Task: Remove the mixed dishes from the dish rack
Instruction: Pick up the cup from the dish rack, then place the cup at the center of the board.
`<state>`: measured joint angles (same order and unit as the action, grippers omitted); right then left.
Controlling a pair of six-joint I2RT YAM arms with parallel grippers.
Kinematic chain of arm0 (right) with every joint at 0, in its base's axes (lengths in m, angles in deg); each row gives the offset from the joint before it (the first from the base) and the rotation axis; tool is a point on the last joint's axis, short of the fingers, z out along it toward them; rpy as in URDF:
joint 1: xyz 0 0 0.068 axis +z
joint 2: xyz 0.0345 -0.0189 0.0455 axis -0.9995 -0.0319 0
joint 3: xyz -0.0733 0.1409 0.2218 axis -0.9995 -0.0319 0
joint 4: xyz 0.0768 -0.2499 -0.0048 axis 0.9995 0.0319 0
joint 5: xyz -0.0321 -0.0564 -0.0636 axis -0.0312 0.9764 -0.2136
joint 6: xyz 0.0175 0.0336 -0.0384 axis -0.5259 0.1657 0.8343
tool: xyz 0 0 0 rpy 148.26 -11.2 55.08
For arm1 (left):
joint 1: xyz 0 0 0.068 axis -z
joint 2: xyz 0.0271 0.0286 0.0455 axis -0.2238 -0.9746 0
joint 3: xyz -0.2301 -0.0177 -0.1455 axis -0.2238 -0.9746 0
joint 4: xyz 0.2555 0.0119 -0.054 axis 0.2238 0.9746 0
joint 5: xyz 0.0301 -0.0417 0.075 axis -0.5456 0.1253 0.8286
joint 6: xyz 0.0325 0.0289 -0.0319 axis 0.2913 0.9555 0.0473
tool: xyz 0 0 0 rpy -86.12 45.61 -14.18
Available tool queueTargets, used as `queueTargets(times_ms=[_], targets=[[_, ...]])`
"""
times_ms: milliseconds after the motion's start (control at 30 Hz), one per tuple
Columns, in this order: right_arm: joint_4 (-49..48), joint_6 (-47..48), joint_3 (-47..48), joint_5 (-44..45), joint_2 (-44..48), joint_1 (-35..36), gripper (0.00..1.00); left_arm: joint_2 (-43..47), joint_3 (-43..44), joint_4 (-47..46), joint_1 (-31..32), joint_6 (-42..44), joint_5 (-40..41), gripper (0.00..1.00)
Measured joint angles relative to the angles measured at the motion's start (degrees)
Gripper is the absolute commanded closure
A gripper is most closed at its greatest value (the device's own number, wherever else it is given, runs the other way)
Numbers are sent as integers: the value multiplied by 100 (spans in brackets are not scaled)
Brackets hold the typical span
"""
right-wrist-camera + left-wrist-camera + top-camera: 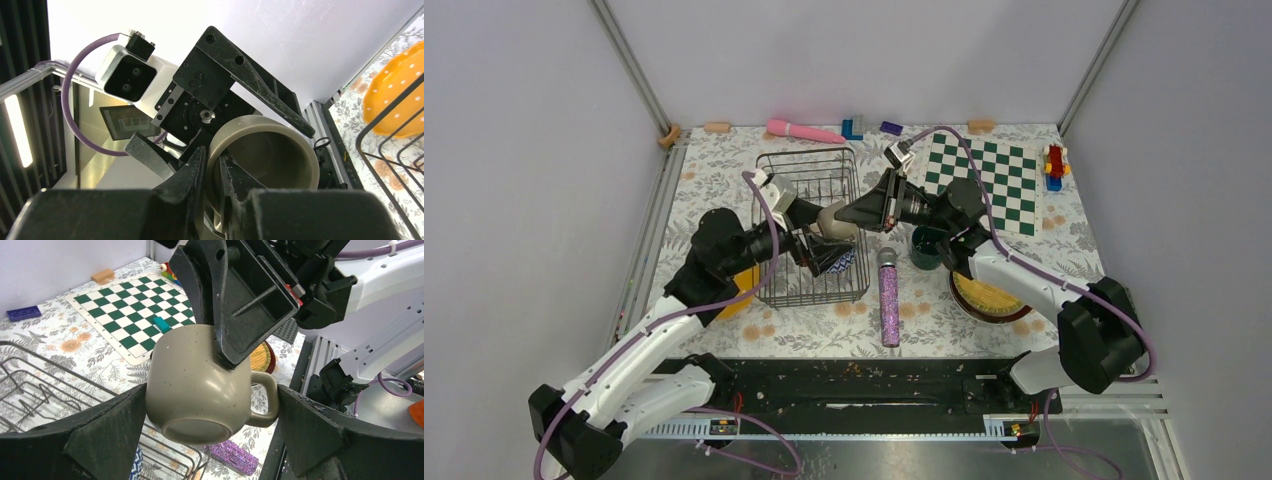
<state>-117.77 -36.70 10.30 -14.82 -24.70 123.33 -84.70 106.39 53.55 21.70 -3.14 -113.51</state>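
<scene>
**Desk:** Where is the small greyish cup (200, 385) right now?

**Me:** It's in the air over the right-hand part of the dish rack (807, 153), lying on its side between my two arms. Its base faces my left wrist camera and its open mouth faces the right one.

**Desk:** Who has it?

**Me:** The right gripper (212, 167). Its fingers are pinched together on the cup's wall, one inside the mouth and one outside. The mouth points straight at that arm, so the rim is the part it can reach.

**Desk:** And the left?

**Me:** The left gripper (212, 407) stands spread wide, one finger on each side of the cup's body. I can't tell whether the left-hand finger is just touching the glaze, but it isn't squeezing. I want it that wide so the cup can be drawn away without catching.

**Desk:** Why pass it across at all?

**Me:** My guess is reach. The rack sits on my left arm's side. The dark teal mug (927, 247) and a stack of plates (989, 297) sit on the table (944, 325) beside the right arm, so the cup probably goes there too.

**Desk:** Any worries?

**Me:** It's a thin pinch on a smooth wall, so the cup could swing round in the grip. I'd move it slowly.
</scene>
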Motion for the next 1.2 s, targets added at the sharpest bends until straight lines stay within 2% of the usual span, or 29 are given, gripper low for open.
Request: queueTargets(times_ms=[167,300,500,700,933,1200], targets=[[632,549,-7,52,125,7,100,260,-166,273,0,-24,256,1],[1899,1556,-9,479,562,4,100,535,-402,439,2,-116,612,1],[4291,3375,-11,1899,1631,0,100,730,-509,787,-2,-232,1355,1],[6120,4520,-31,3167,2153,0,100,651,-511,1141,-2,-361,2031,1],[7503,5053,-289,3834,2035,0,100,223,-369,1676,-2,-522,2782,1],[7993,5156,-691,4374,1644,52,99,-396,-50,2076,-35,-721,3340,1]])
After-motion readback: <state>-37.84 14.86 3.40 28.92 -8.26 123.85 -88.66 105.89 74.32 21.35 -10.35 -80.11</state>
